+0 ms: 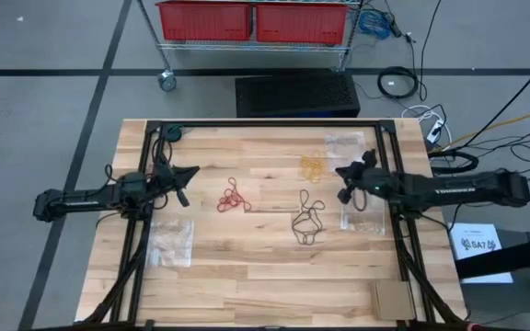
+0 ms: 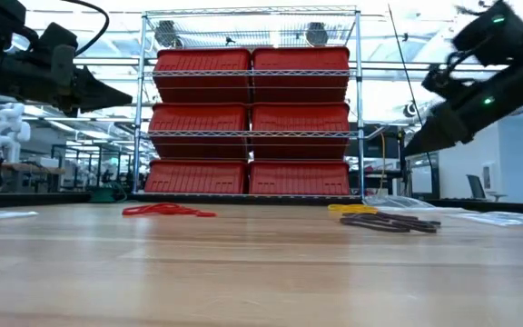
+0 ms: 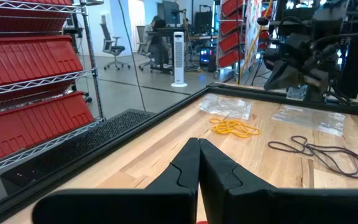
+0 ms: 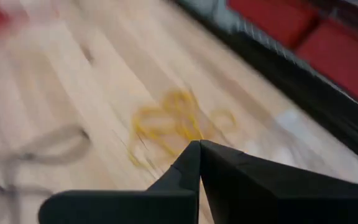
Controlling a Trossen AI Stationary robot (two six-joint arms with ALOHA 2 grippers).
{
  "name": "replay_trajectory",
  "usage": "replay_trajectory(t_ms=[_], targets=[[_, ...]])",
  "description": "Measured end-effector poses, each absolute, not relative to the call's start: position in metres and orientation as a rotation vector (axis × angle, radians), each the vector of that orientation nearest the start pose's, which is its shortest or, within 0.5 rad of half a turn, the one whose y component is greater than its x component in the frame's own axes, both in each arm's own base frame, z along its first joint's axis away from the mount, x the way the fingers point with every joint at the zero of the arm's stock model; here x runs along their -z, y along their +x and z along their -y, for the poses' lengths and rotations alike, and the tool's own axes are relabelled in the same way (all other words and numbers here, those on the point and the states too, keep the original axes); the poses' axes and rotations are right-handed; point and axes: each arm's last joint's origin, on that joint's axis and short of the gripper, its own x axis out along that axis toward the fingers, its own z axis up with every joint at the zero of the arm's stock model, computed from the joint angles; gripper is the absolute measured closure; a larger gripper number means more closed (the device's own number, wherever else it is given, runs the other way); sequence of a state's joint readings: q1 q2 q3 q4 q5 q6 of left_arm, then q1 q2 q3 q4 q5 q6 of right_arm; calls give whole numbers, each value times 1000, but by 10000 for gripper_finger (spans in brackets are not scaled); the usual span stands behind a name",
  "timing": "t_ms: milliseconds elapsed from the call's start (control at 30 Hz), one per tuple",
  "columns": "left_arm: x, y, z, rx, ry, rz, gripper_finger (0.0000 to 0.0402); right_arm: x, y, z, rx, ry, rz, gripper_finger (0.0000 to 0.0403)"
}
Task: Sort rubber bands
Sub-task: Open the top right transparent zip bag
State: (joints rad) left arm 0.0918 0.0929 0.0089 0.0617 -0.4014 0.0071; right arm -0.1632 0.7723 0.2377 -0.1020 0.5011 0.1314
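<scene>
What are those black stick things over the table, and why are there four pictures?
They are two robot arms. Each ends in a gripper, a hand with two fingers. The left gripper and right gripper are both shut and hold nothing. One camera looks down from above, one sits at table height, and one rides on each wrist, so you see dark fingers at the bottom of those pictures. On the wooden table lie three heaps of rubber bands: red bands, yellow bands and black bands. Clear plastic bags lie flat there too. Red bins stand on a shelf behind.
</scene>
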Motion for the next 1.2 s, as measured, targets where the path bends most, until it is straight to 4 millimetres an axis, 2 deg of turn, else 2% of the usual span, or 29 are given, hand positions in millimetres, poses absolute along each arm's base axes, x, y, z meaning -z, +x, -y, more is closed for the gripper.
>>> replay_trajectory(t_ms=[100,233,333,500,667,867,1000,1100,1200], targets=[[-165,99,-21,-494,10,-24,393,-157,153,46,723,13,-764,378],[-165,99,-21,-493,10,-24,393,-149,164,55,740,-19,-963,331],[-165,99,-21,-494,10,-24,393,-142,172,61,742,-49,-1058,296],[-165,99,-20,-493,10,-24,393,-123,173,67,712,-144,-1237,268],[-165,99,-21,-493,10,-24,393,-110,176,75,754,-213,-1314,276],[-165,99,-21,-494,10,-24,393,-108,182,80,749,-322,-1298,295],[-165,99,-21,-493,10,-24,393,-103,183,88,768,-294,-1297,312],[-165,99,-21,-493,10,-24,393,-100,185,92,771,-308,-1300,336],[-165,99,-21,-494,10,-24,393,-98,188,95,751,-318,-1282,380]])
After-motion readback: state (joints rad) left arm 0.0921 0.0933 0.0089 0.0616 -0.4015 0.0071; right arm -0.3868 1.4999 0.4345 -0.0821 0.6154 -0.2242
